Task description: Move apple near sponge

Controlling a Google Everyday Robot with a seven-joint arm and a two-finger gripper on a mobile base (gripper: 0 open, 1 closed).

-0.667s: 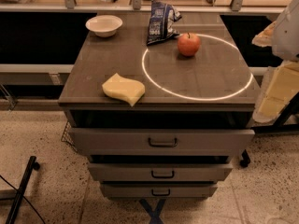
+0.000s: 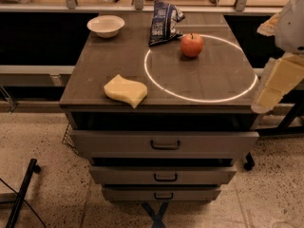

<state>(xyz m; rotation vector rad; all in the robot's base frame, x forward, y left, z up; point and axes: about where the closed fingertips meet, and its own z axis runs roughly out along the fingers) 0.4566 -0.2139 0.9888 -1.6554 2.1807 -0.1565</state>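
- The end effector [image 2: 274, 85] is seen at the right edge of the view, beside the right side of the surface [image 2: 109, 61] and apart from all the things on it.
- The end effector is spread; nothing is seen held in it.
- The apple [image 2: 192, 45] is placed upright on the back right part of the surface, just inside the far edge of a bright white ring [image 2: 199, 99] that is marked on the top.
- The sponge [image 2: 126, 90] is laid flat near the front edge, left of the ring, well apart from the apple.
- A crumpled blue bag [image 2: 164, 23] is found just beside the apple, to its left and behind.
- A white bowl [image 2: 106, 25] is set at the back left corner.
- Three drawers [image 2: 164, 144] are seen under the surface.
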